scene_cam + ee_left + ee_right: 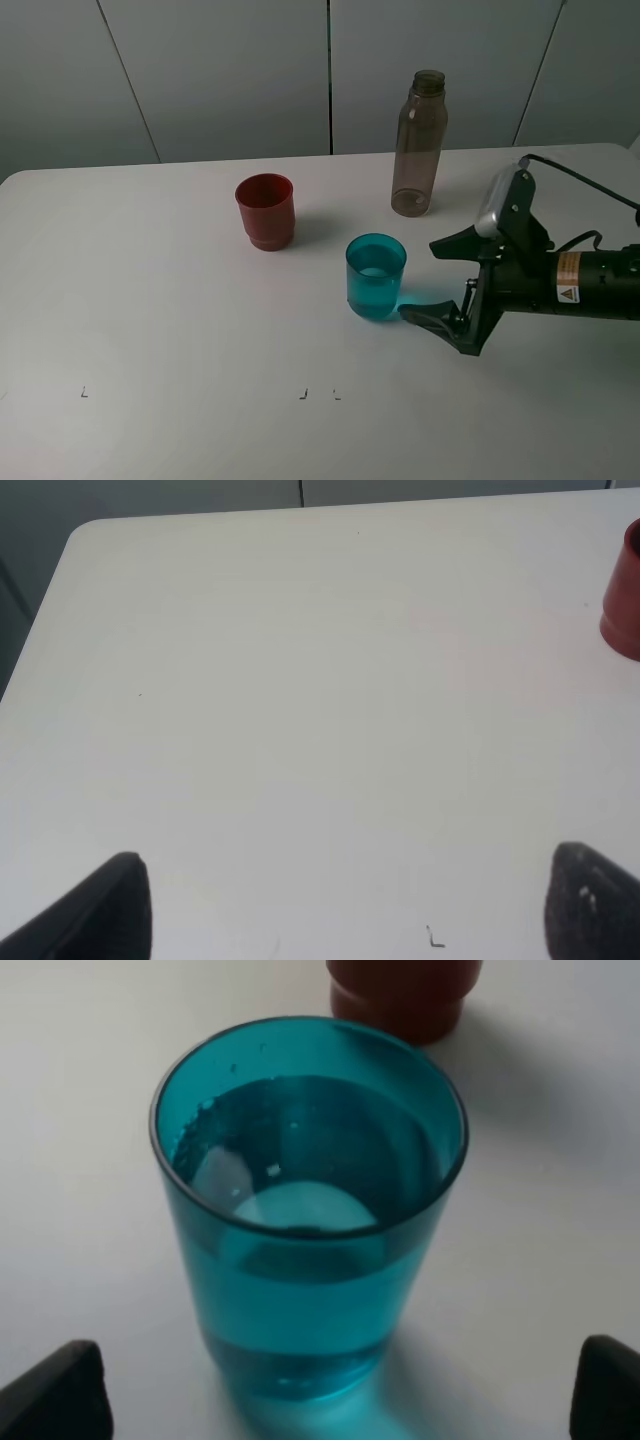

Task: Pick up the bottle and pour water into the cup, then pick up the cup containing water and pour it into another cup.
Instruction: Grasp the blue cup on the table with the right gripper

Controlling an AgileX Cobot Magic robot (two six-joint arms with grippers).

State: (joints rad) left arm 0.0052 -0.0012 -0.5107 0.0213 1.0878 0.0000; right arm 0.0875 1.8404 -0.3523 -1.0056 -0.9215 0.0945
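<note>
Presently, item one: right gripper, jaws spread wide and empty, low over the table, its mouth turned toward the teal cup just beside it, not touching.

Item two: teal cup, upright, partly filled with water. Judged stiff, smooth-walled plastic, probably slippery. The load makes it heavier and prone to slosh. Best hold: mid-wall, below the rim and above the base, one finger on each side, kept level.

Item three: red cup, upright, standing apart beyond the teal one, presumably the receiver.

Item four: bottle, upright at the rear, mouth open, clear of the gripper.

Item five: left gripper, jaws apart, nothing between them, over bare table.
</note>
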